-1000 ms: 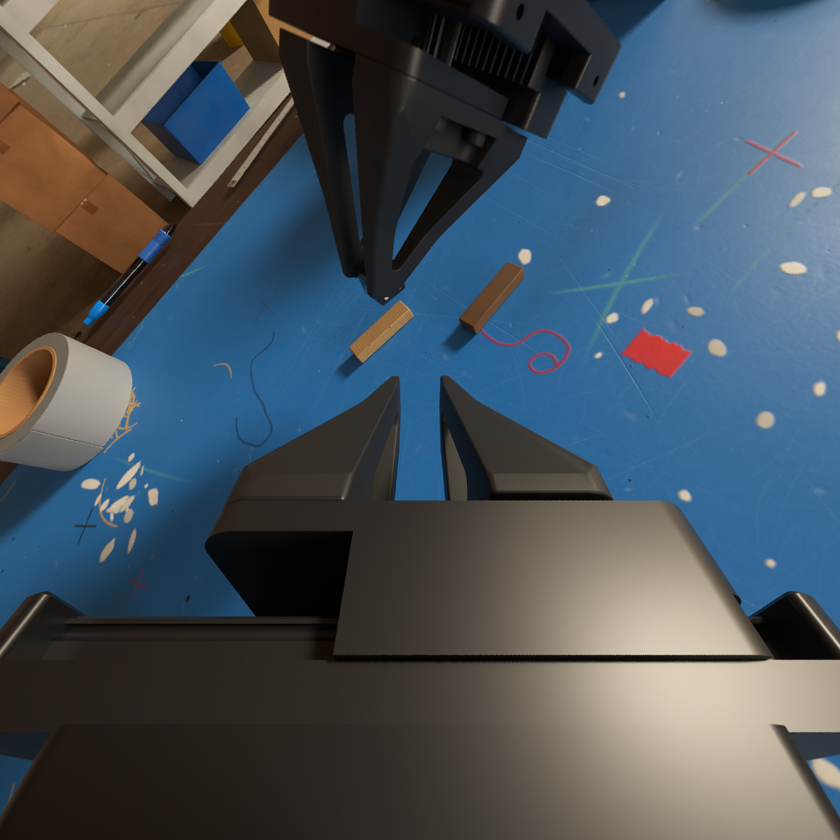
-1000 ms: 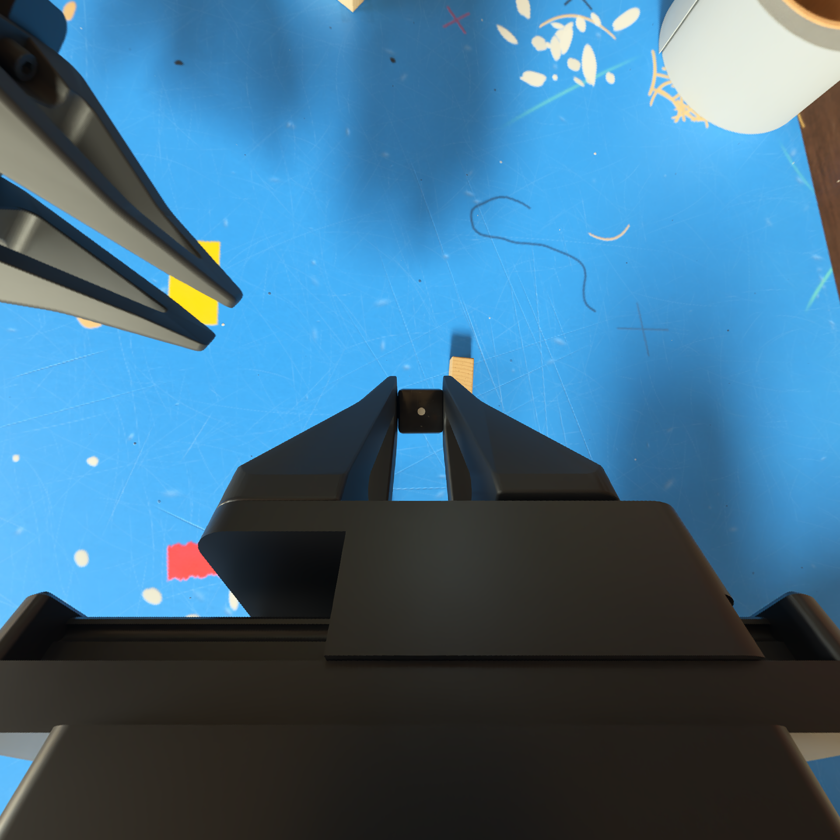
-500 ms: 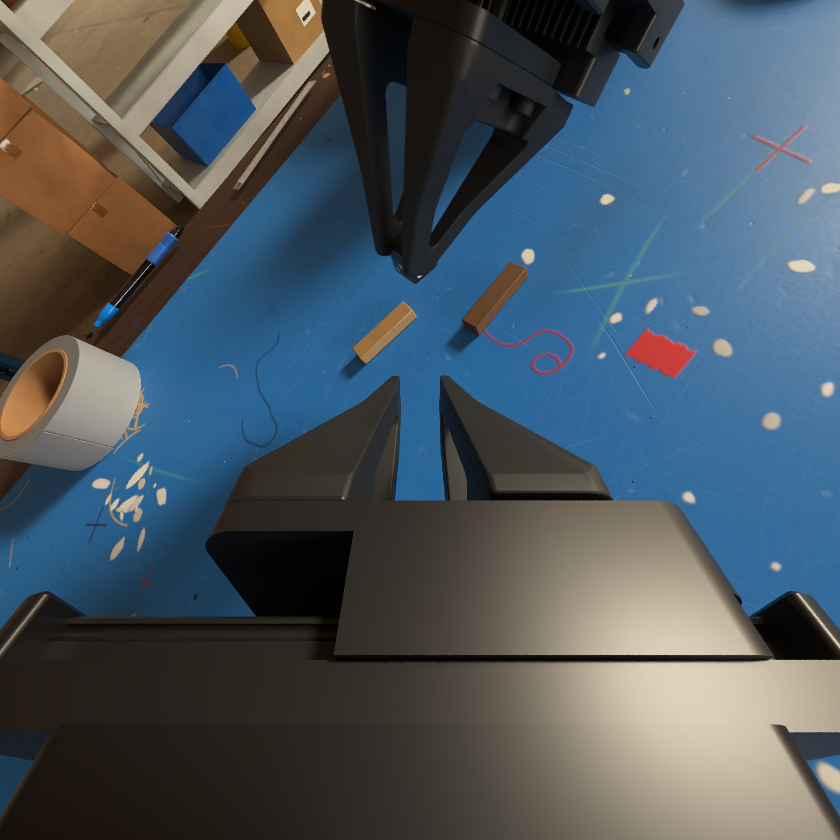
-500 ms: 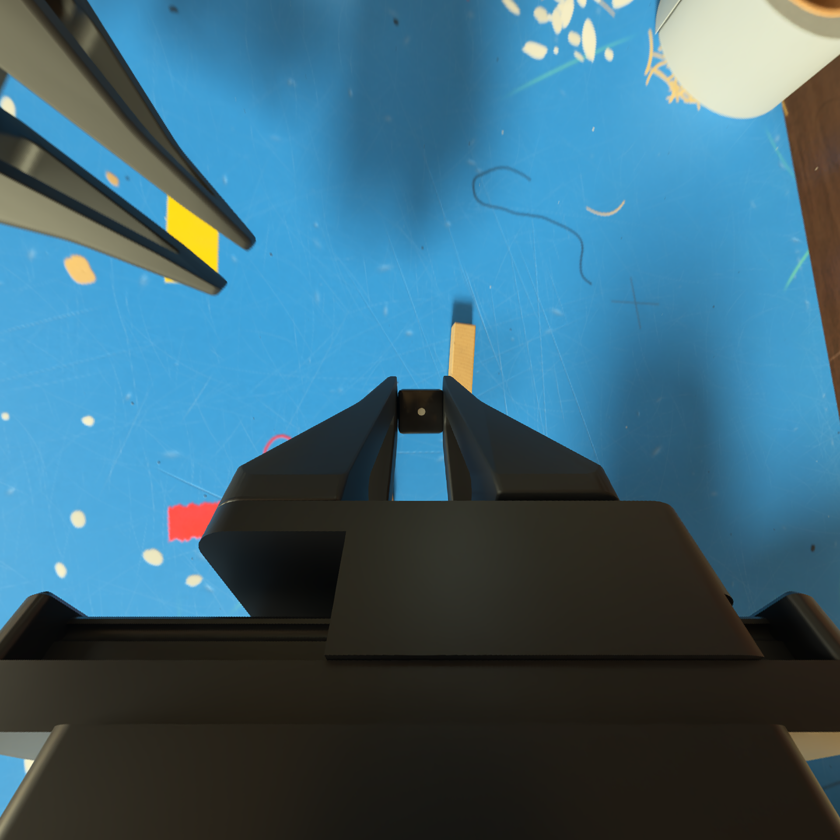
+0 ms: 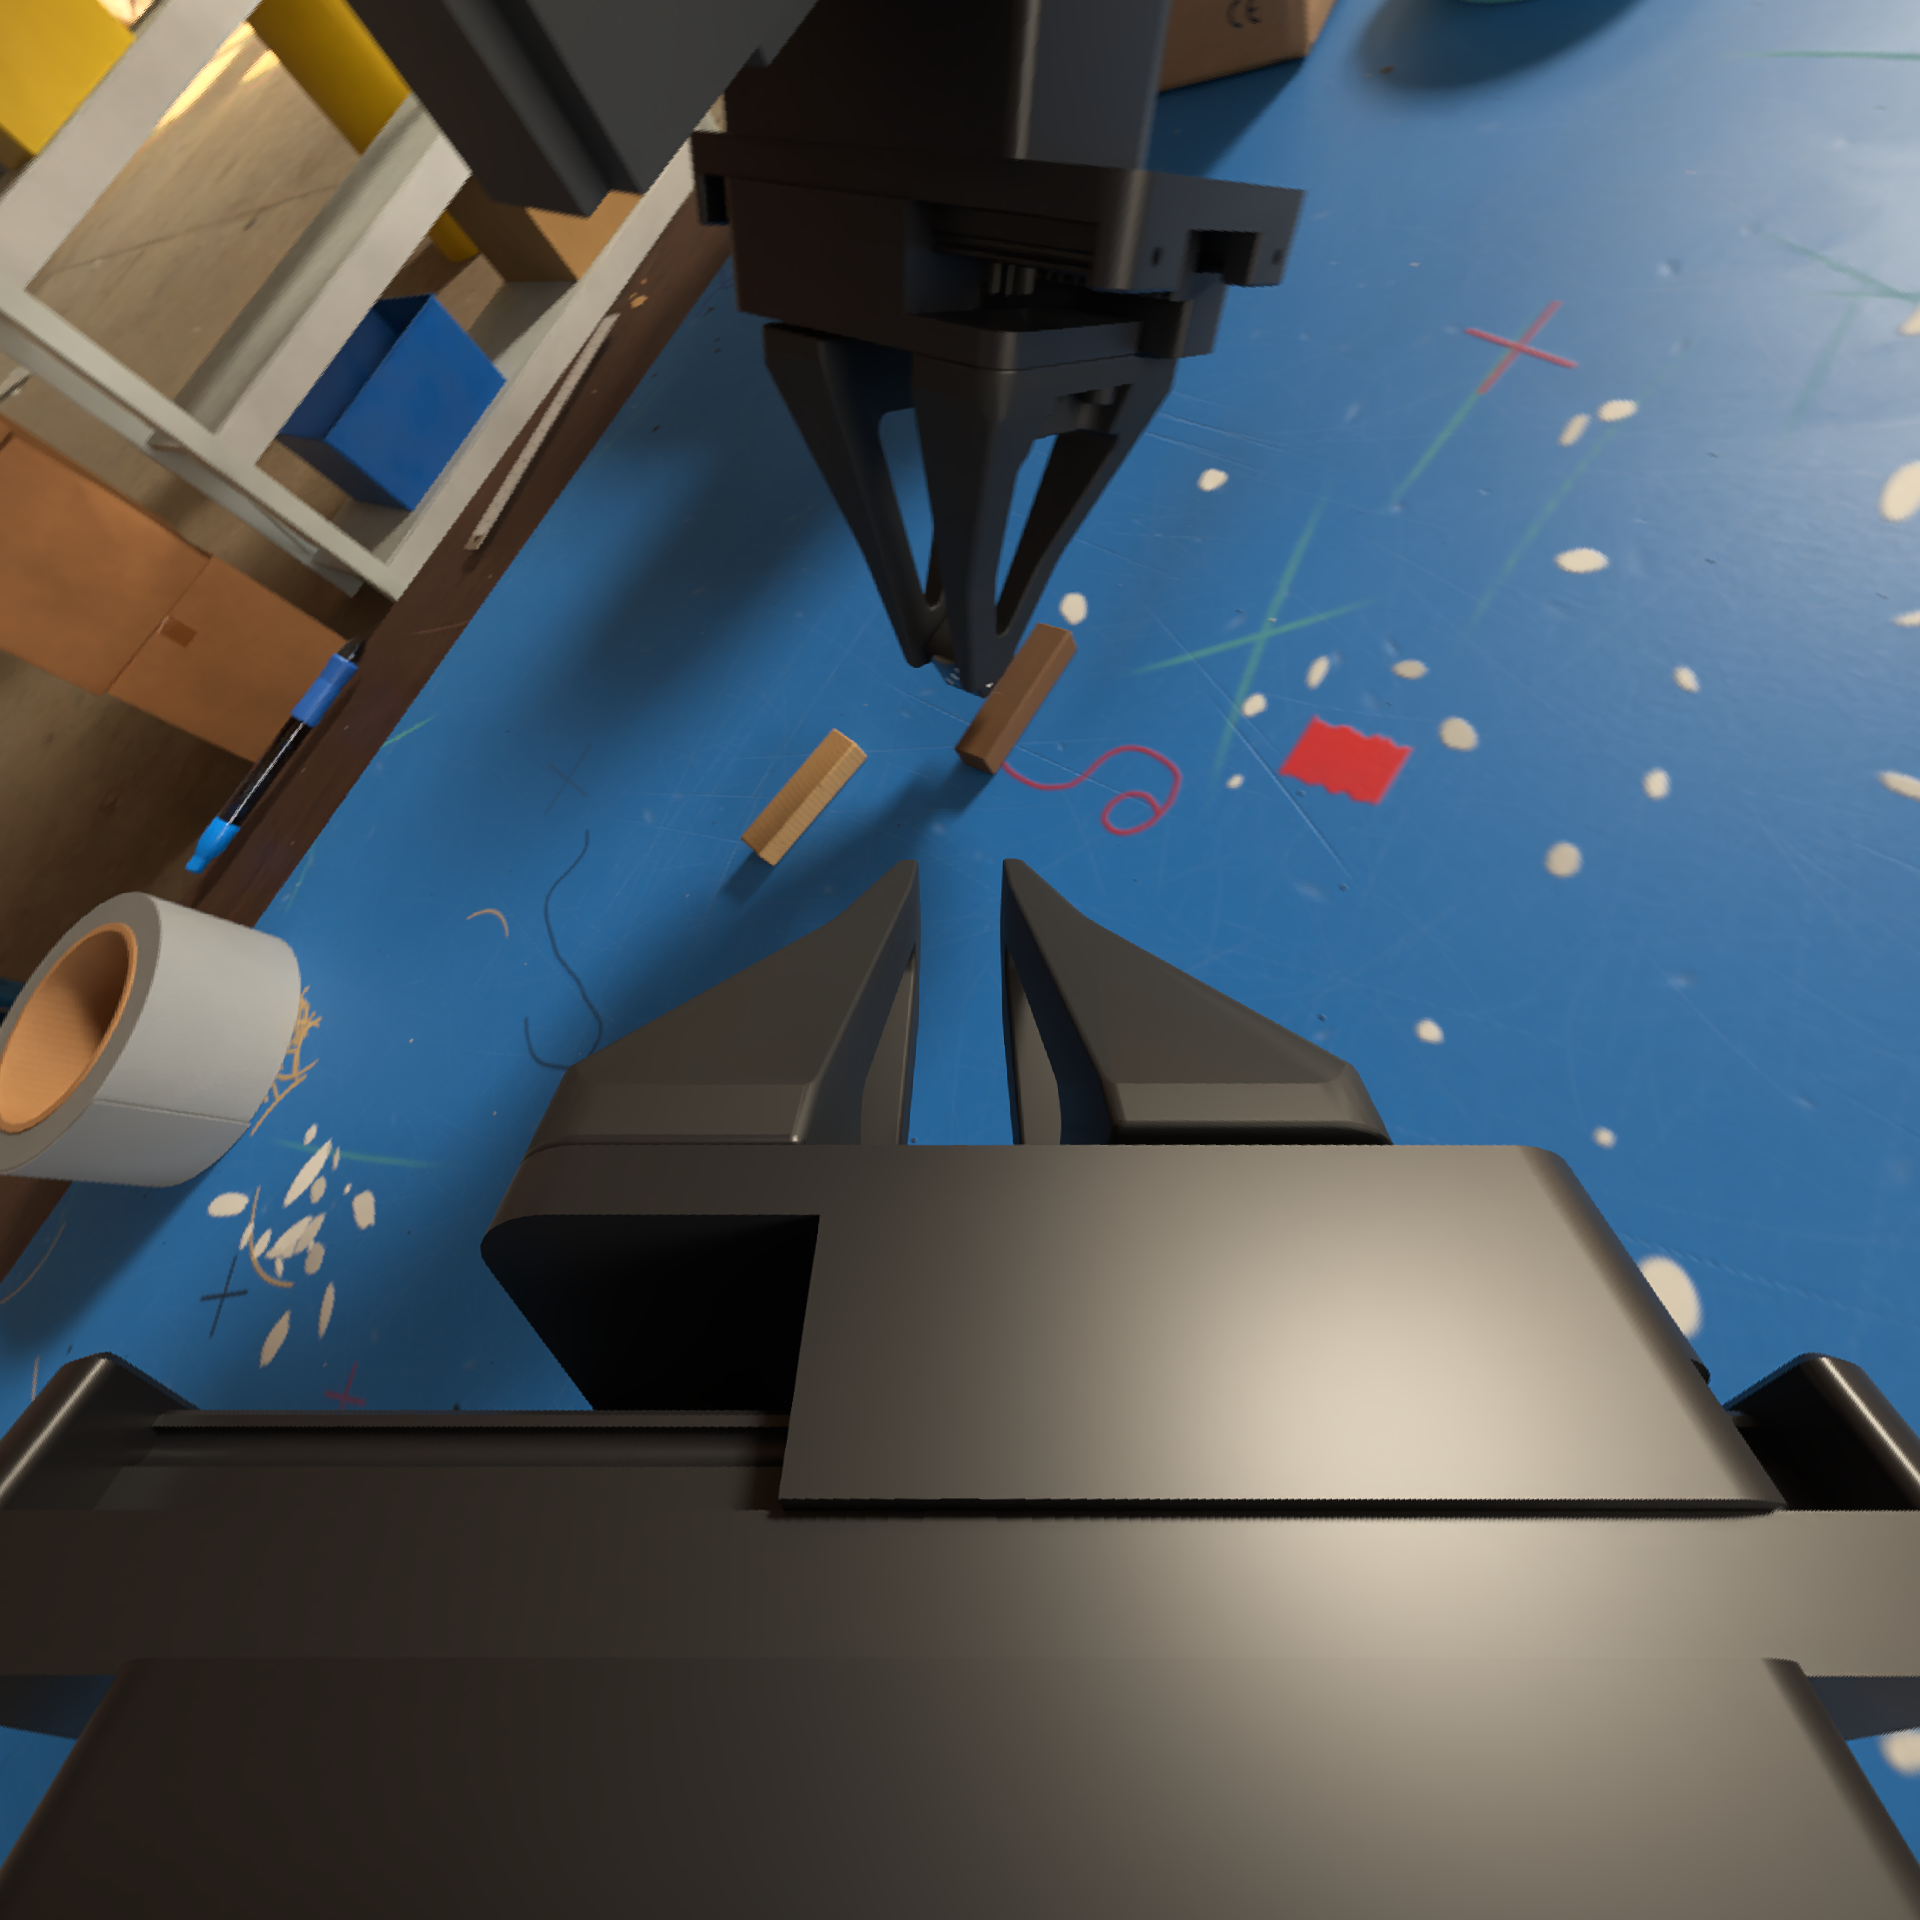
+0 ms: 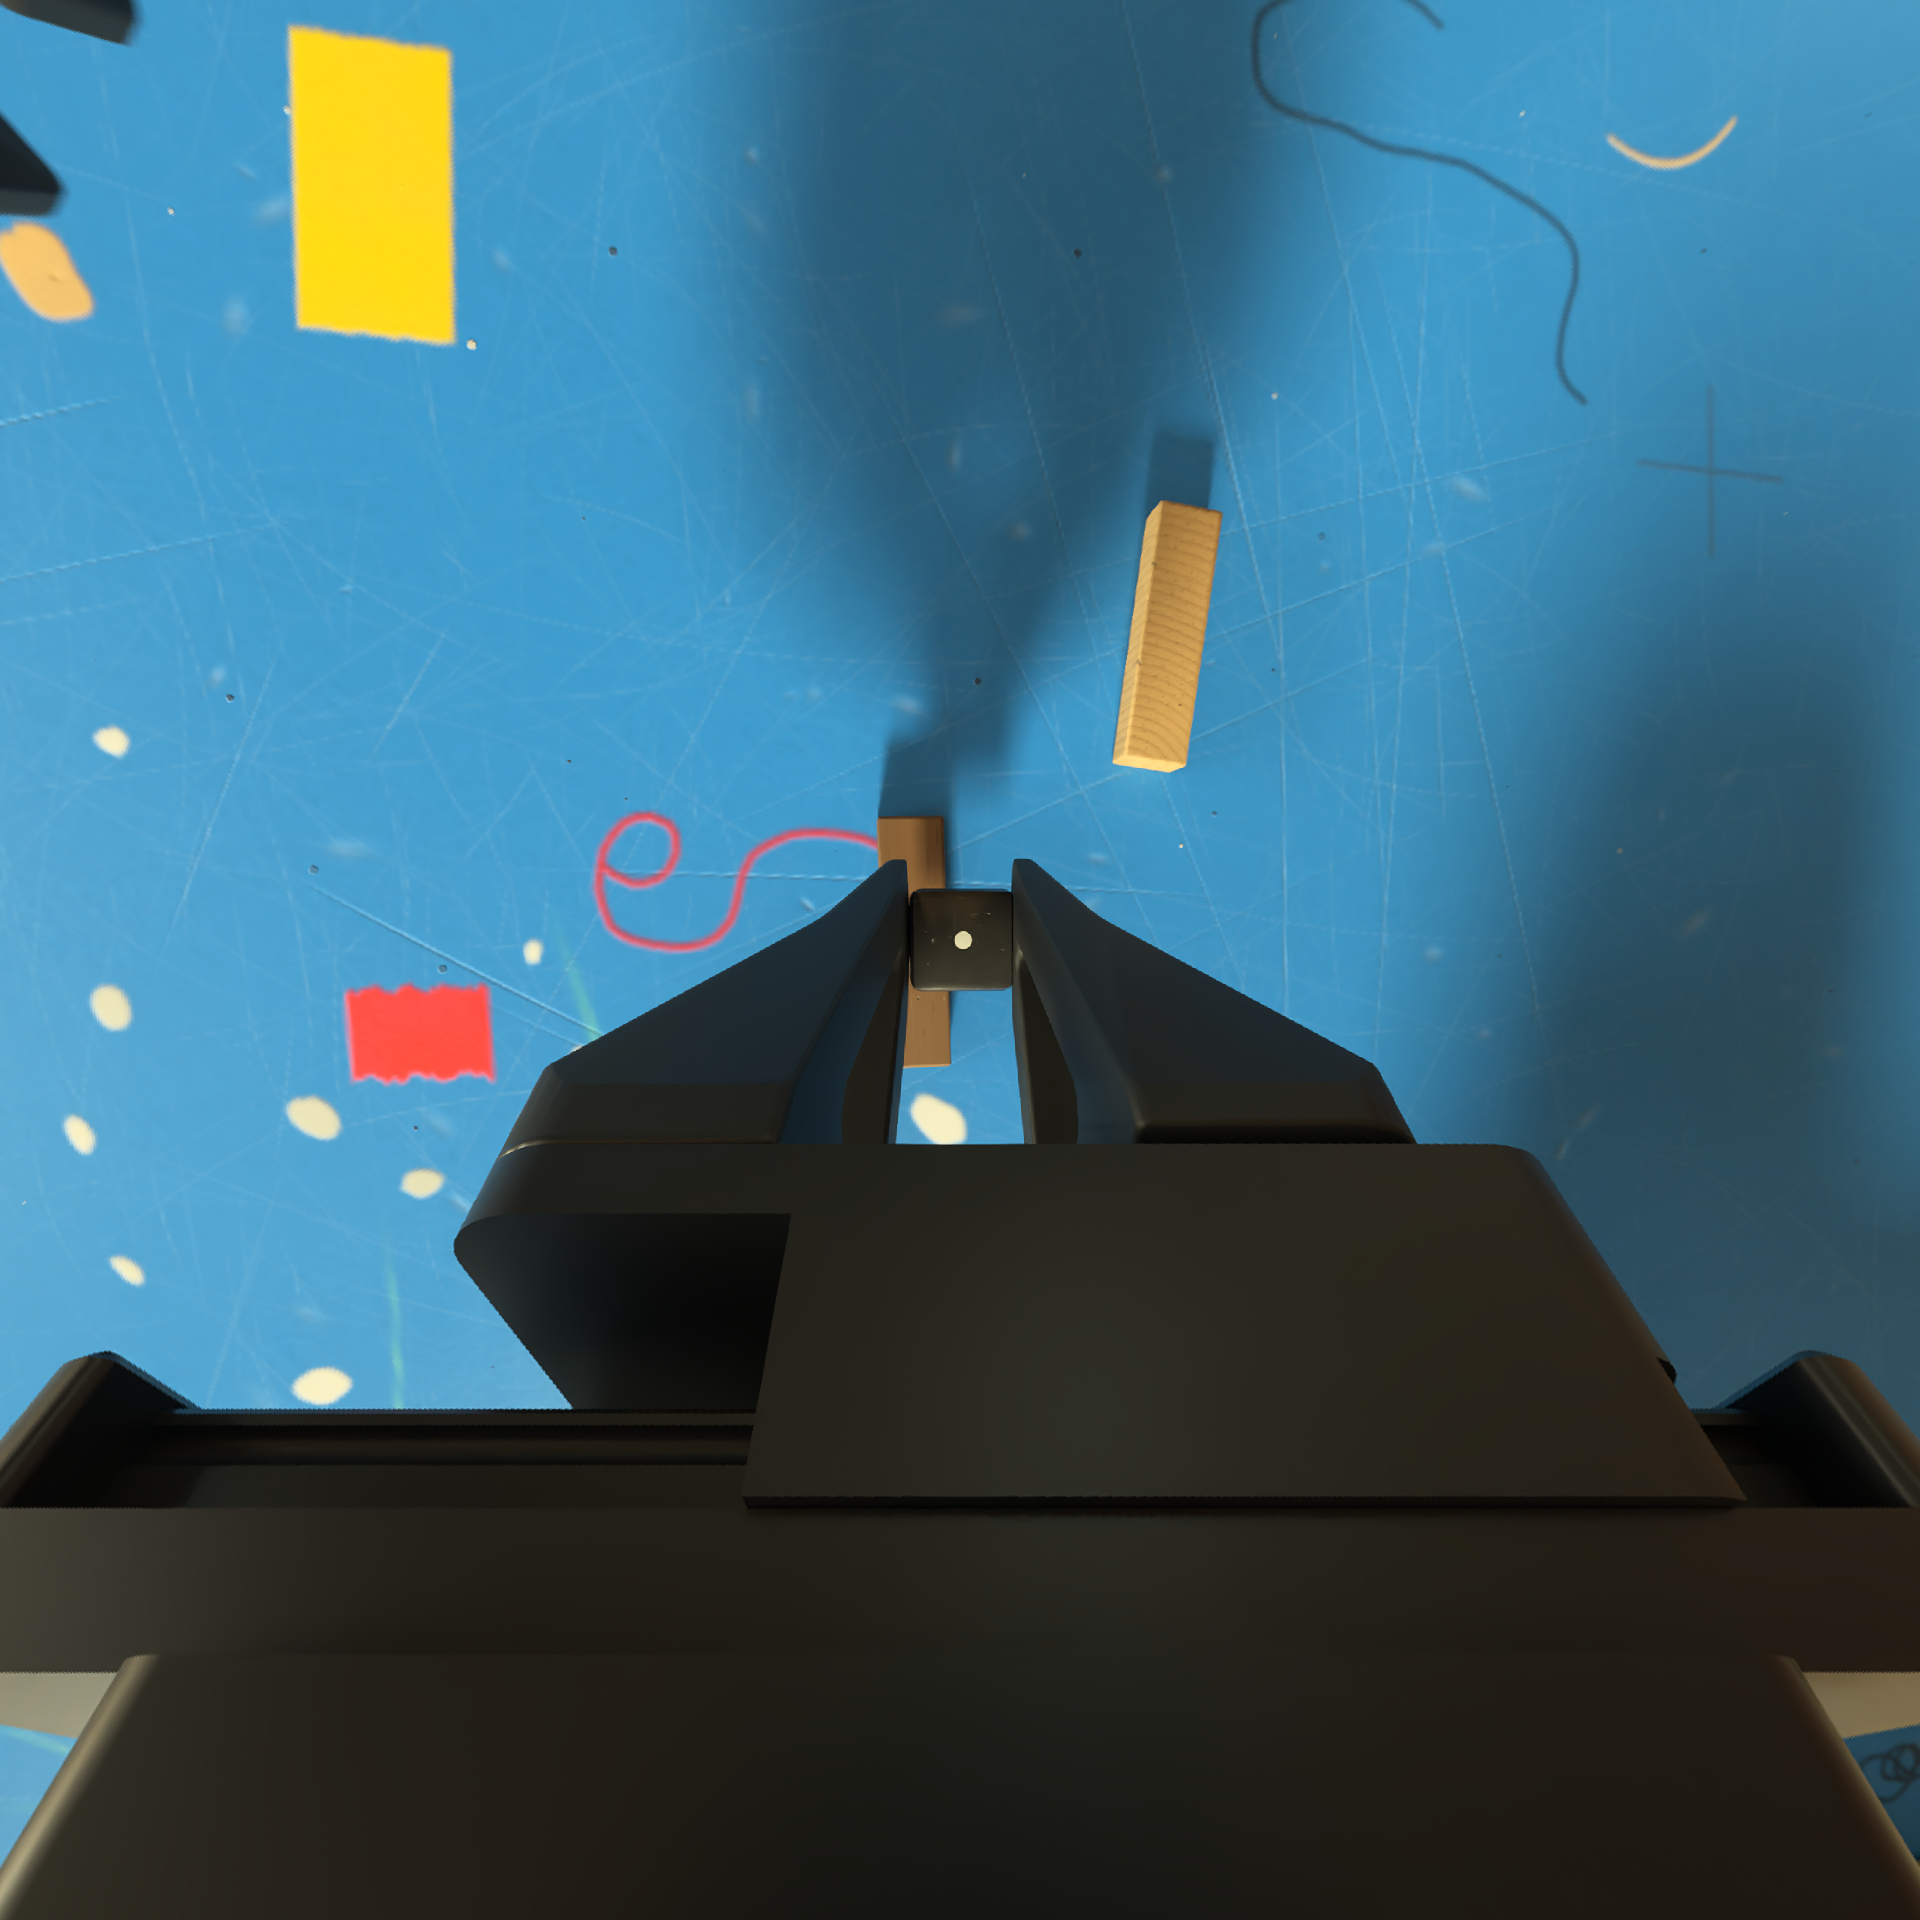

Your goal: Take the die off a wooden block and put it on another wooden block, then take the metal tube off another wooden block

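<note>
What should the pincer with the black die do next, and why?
Probably lower a little and let go. The right pincer is shut on the die, right over the dark wooden block. How far above it hangs is hard to tell. The light block lies off to one side.

Matte black left claw (image 5: 960,883), tapered wedge fingers, flat boxy housing, right claw (image 6: 961,883) alike, cut-out triangular fingers, toothed rail
</note>
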